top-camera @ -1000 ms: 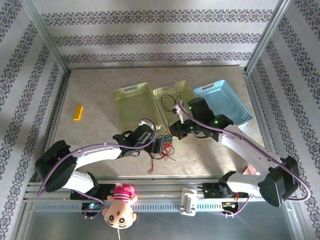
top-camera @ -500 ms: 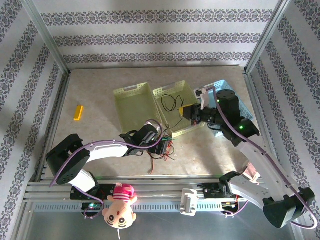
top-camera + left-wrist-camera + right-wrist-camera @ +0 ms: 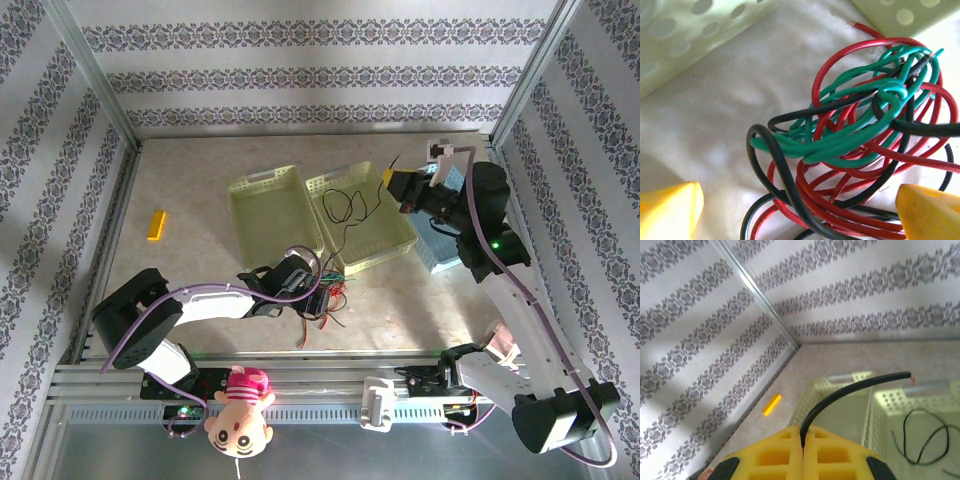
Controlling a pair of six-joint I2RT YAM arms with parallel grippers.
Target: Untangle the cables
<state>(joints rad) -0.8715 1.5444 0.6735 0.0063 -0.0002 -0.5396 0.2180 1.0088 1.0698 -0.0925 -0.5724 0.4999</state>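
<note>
The tangle of thin red, green and black wires [image 3: 860, 145] lies on the pale marbled tabletop [image 3: 200, 170], between and just ahead of the yellow fingertips [image 3: 670, 210] of the left claw [image 3: 800, 212]. That claw is spread wide, one finger on each side of the bundle, and as far as I can see it grips nothing.

The right claw [image 3: 803, 437] is raised well above and beyond the tangle. Its yellow pads are pressed together on a single black wire [image 3: 850, 390], whose free end, with a bare coppery tip, curves out past the fingers. In the top view this strand seems to trail down from the claw, across the pale green perforated plastic basket [image 3: 385, 255], toward the tangle, though it is too thin to follow with certainty. A separate loose loop of black wire [image 3: 925, 435] lies inside that basket, below the right claw.

These wires look light and springy. They probably keep their curl, and their smooth insulation is likely to slide through a weak pinch. The green strand is cinched into a small knot [image 3: 890, 95] on the far side of the bundle from the left claw, so a hard pull would probably tighten it. The safer hold is likely low on the red coils nearest the left claw, pinning the mass. One strand can then be drawn out gently from close to its free end.
</note>
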